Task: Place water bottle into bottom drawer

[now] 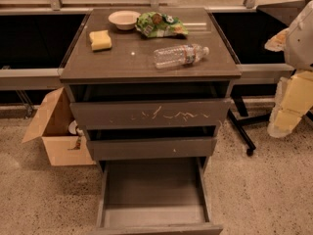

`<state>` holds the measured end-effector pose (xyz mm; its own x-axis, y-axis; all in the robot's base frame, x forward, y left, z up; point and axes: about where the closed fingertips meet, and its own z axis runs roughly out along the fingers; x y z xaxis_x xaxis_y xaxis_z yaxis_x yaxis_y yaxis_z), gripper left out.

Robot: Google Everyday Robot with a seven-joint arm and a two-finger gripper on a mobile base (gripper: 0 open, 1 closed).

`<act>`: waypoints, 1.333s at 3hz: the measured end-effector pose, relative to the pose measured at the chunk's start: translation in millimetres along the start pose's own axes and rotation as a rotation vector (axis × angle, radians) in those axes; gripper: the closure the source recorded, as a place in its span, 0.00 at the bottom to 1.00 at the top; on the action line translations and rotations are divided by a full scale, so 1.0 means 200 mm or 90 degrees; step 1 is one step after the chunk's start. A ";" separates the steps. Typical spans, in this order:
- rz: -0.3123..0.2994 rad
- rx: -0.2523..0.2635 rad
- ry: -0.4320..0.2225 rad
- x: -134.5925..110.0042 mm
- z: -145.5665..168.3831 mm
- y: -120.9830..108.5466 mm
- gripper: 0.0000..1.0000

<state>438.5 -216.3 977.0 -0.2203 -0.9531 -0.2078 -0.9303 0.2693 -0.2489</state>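
Note:
The water bottle (180, 55) is a clear crinkled plastic bottle with a white cap. It lies on its side on the right part of the cabinet top (146, 65), cap pointing right. The bottom drawer (155, 214) is pulled out at the foot of the cabinet and its smooth floor is bare. My gripper (289, 112), pale yellow under a white arm, hangs at the right edge of the view. It is well right of the cabinet, higher than the top, and away from the bottle.
On the cabinet top are a white bowl (123, 19), a green snack bag (160, 25) and a yellow sponge (100, 39). The scratched top drawer (151, 113) and the middle drawer (151, 148) stand slightly out. An open cardboard box (56, 131) sits on the floor at left. A black stand leg (243, 131) is at right.

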 end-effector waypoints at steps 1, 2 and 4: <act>-0.030 0.006 -0.020 -0.06 0.04 -0.07 0.00; -0.095 0.009 -0.047 -0.16 0.13 -0.21 0.00; -0.175 0.025 -0.143 -0.40 0.40 -0.50 0.00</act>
<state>571.4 -156.2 943.1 0.1105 -0.9378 -0.3290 -0.9328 0.0164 -0.3599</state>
